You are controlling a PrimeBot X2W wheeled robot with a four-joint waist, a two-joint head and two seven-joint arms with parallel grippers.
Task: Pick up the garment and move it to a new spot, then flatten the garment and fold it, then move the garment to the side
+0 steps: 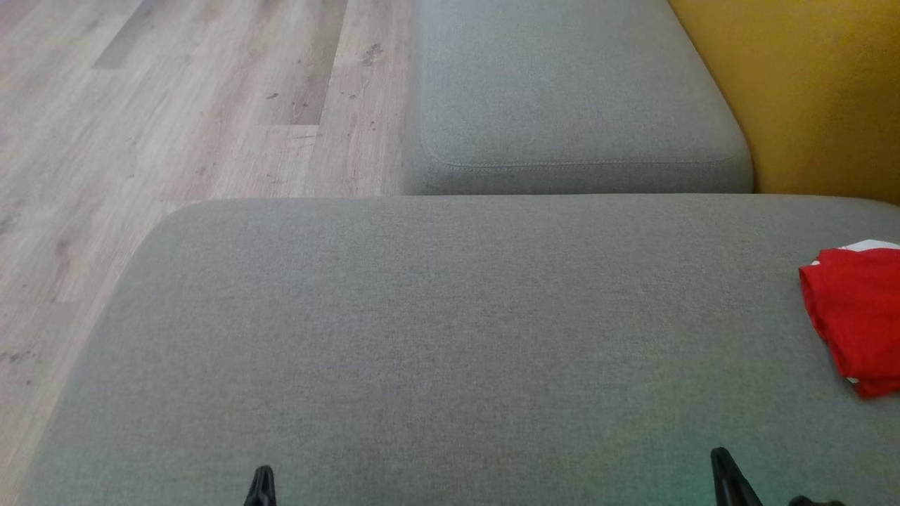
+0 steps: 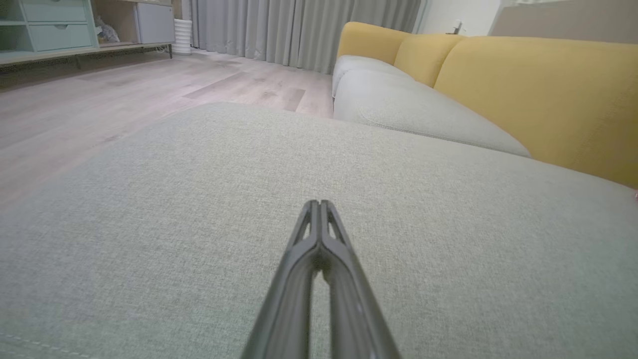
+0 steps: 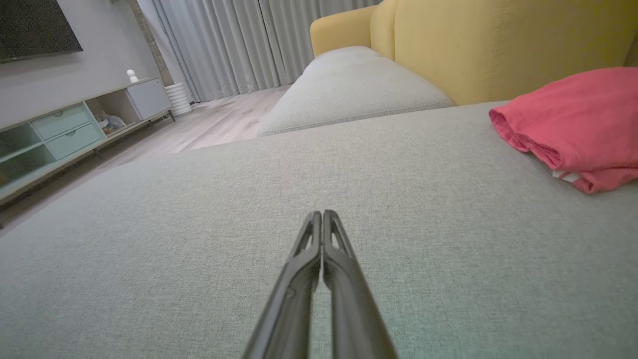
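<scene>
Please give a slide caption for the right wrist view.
Shut, empty right tool over a grey cushion; red garment lies to its right.

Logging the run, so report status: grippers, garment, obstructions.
Left gripper shut, empty. Right gripper shut, empty. Red garment looks folded, lying on the cushion, right side. Bare fabric between it and both grippers.

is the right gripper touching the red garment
Apart. The right wrist view shows the right gripper, fingers shut and empty, with a wide stretch of bare grey cushion between its tips and the red garment.
</scene>
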